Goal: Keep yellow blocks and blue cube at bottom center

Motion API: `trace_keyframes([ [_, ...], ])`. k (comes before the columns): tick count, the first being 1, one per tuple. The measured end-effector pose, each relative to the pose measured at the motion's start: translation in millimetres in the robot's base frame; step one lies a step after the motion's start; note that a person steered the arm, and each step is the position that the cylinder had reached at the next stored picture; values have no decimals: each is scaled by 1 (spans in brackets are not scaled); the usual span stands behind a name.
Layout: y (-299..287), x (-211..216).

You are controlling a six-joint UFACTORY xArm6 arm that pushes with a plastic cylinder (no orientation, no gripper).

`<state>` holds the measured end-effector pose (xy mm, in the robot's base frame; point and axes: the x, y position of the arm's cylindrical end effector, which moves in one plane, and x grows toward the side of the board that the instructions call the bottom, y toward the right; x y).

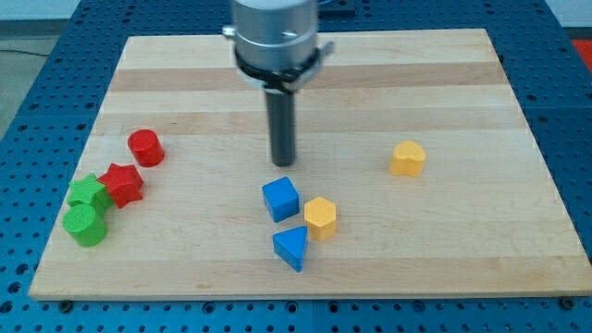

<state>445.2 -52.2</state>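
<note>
- Camera view: you're seeing my tip (282, 164) sitting just behind the blue cube (280, 199), not clearly touching; no jaws here, just a rod.
- Yellow hexagonal block (320, 218) is just off the cube's right; blue triangular block (291, 247) is crowding below both.
- Second yellow block (407, 158) is sitting well apart, right.
- Red cylinder (145, 147), red star block (121, 184), two green blocks (86, 194) (85, 225) are clustering left, on the wooden board (462, 250).

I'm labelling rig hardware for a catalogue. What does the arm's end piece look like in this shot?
A light grey cylindrical housing tops it, ringed below by a black collar with small side tabs. From that hangs a straight dark grey rod, plain and unmarked, ending in my tip. No cables show.
</note>
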Motion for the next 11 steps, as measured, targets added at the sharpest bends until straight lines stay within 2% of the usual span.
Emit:
trace_keyframes([
  [1, -9, 34],
  [3, 14, 41],
  [4, 19, 68],
  [5, 26, 39],
  [6, 100, 19],
  [7, 154, 56],
  [8, 235, 64],
  [9, 276, 17],
  [10, 189, 4],
  [11, 83, 19],
])
